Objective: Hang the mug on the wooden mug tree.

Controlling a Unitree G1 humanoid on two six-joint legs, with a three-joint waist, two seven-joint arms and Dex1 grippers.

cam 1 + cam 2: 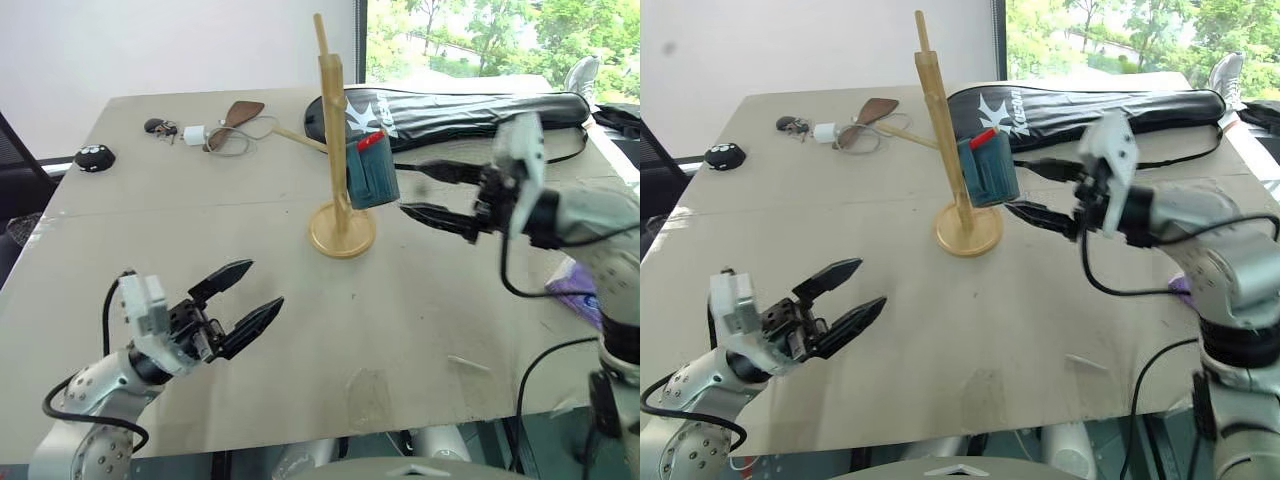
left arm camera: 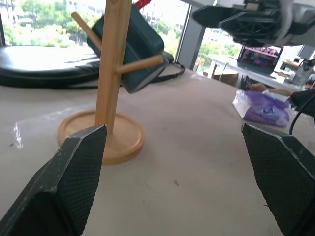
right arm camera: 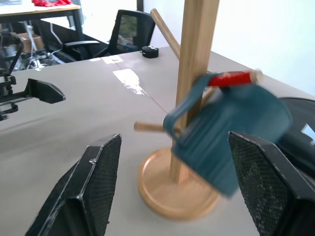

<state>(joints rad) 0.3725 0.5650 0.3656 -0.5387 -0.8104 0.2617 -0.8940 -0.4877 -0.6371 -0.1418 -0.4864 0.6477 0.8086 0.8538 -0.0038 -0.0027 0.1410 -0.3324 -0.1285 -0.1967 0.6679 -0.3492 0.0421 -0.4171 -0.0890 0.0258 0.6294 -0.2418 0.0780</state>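
Observation:
The teal-blue mug [image 1: 371, 172] hangs tilted by its handle from a peg of the wooden mug tree [image 1: 336, 150], which stands on its round base at the table's middle. A red piece shows at the mug's rim. My right gripper [image 1: 433, 192] is open just to the right of the mug, with a small gap between them and nothing held. In the right wrist view the mug [image 3: 231, 137] hangs between the spread fingers [image 3: 93, 182], further out. My left gripper [image 1: 243, 300] stands open over the near left of the table, empty.
A long black bag [image 1: 460, 108] lies behind the tree. Keys, a white plug and a brown leather piece [image 1: 235, 118] sit at the far left, beside a black round object [image 1: 94, 157]. A purple packet [image 1: 575, 290] lies at the right edge.

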